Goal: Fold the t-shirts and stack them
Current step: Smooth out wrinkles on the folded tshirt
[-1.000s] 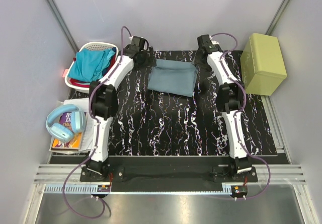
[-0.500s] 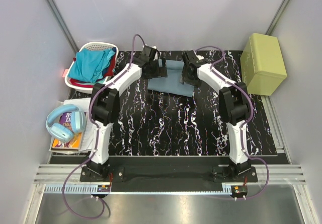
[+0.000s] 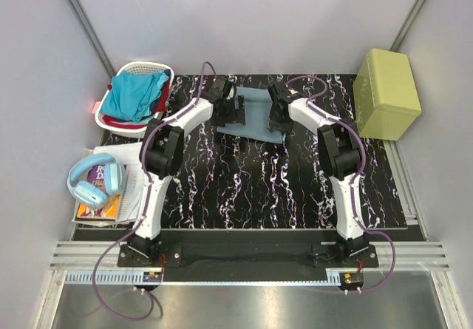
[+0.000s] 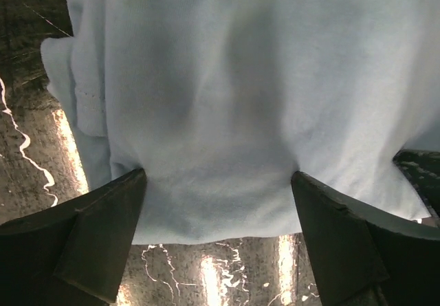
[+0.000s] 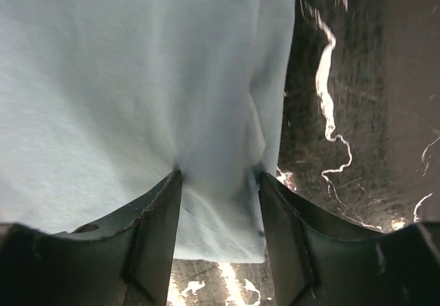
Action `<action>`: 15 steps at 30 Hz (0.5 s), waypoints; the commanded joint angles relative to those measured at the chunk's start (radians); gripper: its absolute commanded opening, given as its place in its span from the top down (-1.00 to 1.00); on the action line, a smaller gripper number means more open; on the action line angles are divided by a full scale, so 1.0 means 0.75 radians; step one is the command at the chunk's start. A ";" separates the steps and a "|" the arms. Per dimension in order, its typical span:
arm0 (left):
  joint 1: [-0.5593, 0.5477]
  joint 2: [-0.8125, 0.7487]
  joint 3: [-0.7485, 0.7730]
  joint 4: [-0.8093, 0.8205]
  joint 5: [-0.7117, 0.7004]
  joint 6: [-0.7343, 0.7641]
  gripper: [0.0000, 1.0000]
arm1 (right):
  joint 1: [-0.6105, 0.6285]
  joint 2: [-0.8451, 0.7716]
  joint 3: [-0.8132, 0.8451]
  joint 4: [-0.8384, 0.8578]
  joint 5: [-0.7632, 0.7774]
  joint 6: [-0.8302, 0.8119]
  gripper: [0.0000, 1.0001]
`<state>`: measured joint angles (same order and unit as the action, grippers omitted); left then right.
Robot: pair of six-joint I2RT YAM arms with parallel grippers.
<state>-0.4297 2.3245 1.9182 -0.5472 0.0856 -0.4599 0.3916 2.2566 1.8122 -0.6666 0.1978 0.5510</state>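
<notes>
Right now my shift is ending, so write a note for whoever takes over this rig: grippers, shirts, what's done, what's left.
Left gripper: wide open, pressed onto the folded grey-blue cloth t-shirt, far centre.
Right gripper: jaws narrower, cloth puckered between them near that shirt's edge; grip unclear.
Turquoise cloth t-shirt and red one: bunched in the white plastic laundry basket, far left.
Done: grey-blue shirt folded small. Left: fold the other two, stack all.
</notes>
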 commanded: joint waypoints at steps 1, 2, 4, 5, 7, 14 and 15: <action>0.004 -0.013 -0.030 0.002 0.049 0.012 -0.77 | 0.001 -0.021 -0.046 -0.005 -0.039 0.024 -0.05; 0.004 -0.031 -0.048 -0.001 0.049 -0.002 -0.62 | 0.001 -0.025 -0.066 -0.021 -0.039 0.032 0.02; 0.004 -0.052 -0.105 -0.001 0.060 -0.015 -0.47 | 0.001 -0.055 -0.113 -0.038 -0.047 0.055 0.22; 0.004 -0.078 -0.128 -0.003 0.066 -0.025 -0.32 | 0.001 -0.068 -0.136 -0.042 -0.051 0.065 0.27; 0.002 -0.105 -0.201 -0.001 0.080 -0.041 -0.17 | 0.006 -0.113 -0.209 -0.042 -0.065 0.091 0.46; -0.094 -0.244 -0.479 -0.003 0.082 -0.056 0.13 | 0.020 -0.262 -0.393 -0.056 -0.088 0.137 0.60; -0.108 -0.281 -0.506 -0.005 0.086 -0.056 0.14 | 0.030 -0.274 -0.410 -0.058 -0.088 0.141 0.60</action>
<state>-0.4484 2.1784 1.6432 -0.4786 0.1135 -0.4980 0.3943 2.1124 1.5665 -0.6277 0.1432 0.6342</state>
